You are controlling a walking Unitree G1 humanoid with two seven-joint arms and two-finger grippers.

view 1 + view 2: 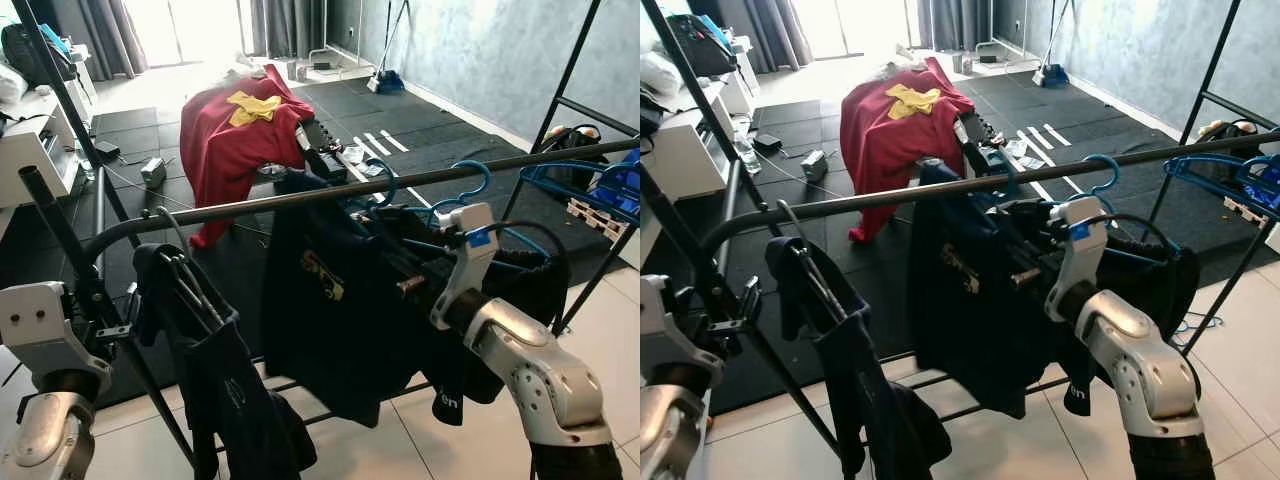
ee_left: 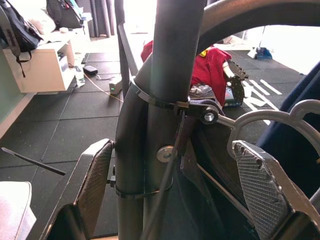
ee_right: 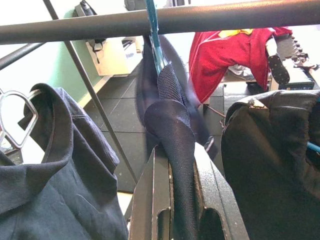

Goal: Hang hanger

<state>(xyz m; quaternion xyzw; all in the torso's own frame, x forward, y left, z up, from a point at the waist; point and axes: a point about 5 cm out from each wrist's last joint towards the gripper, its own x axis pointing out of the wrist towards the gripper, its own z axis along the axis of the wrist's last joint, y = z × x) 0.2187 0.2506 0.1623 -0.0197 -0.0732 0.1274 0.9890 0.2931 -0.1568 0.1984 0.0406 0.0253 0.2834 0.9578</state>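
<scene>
One blue hanger [image 3: 152,27] is held up in front of the dark clothes rail [image 1: 330,190], carrying a navy shirt [image 1: 330,300] that hangs just below the rail near its middle. My right gripper [image 3: 175,165] sits right under the rail there, its two fingers pressed together on a fold of that shirt's collar just beneath the hanger's hook. On the same rail, further toward its bent end, a second dark garment [image 1: 215,390] droops on a pale wire hanger [image 3: 20,120], and beside the navy shirt on the other side hangs another dark piece [image 3: 270,165]. My left gripper [image 2: 175,175] is held at the rail's upright post [image 2: 165,100], fingers [image 2: 95,180] spread apart on either side of it without touching it. More blue hangers [image 1: 590,180] lie bunched near the far end of the rail, by the black side frame [image 1: 565,80]. Beyond the rail, on the dark floor mats [image 1: 450,130], a red shirt with a yellow patch [image 1: 235,130] is draped over something low, and a white shelf unit [image 1: 35,150] stands off past the rail's bent end.
</scene>
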